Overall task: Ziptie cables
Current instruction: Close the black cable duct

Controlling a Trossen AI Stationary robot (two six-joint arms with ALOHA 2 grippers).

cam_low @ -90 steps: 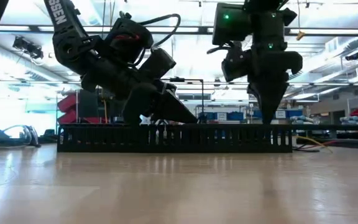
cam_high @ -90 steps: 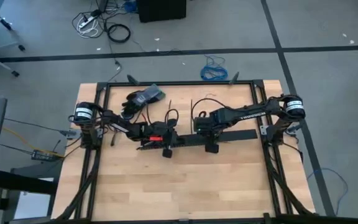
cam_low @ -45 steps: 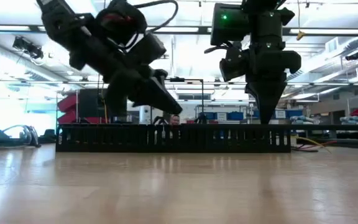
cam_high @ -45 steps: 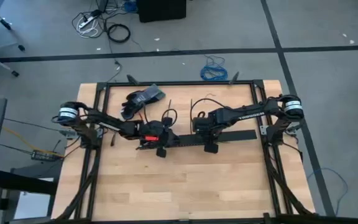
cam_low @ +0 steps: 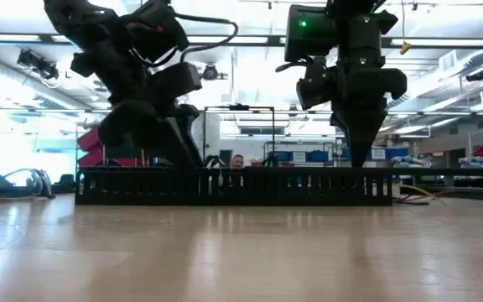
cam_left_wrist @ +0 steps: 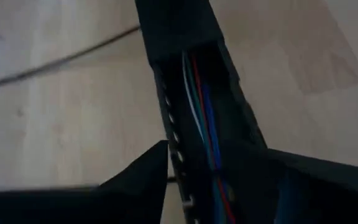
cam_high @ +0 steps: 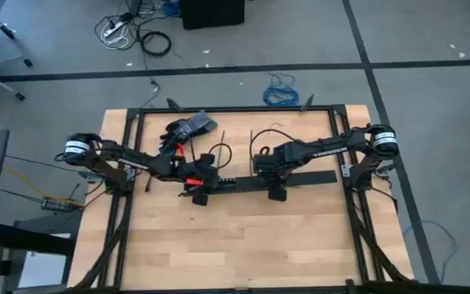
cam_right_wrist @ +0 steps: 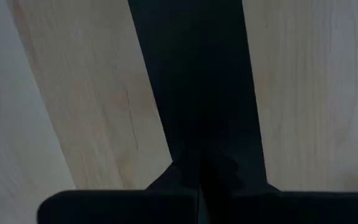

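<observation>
Cables (cam_left_wrist: 205,118) lay inside the black channel (cam_high: 300,179).
My left claw (cam_high: 200,189) straddled it, fingers wide; my right claw (cam_high: 277,189), at 3 o'clock, pressed closed fingertips down on the channel.

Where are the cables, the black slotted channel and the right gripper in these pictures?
cables (cam_left_wrist: 205,106): left wrist view, on the coloured wires lying inside the channel.
black slotted channel (cam_low: 250,186): low view, on the middle of its comb-edged side wall.
right gripper (cam_low: 360,156): low view, at its fingertips, down at the channel's top edge.

Left gripper (cam_high: 196,184) spread open; right gripper (cam_high: 272,181) closed, pointing down.
</observation>
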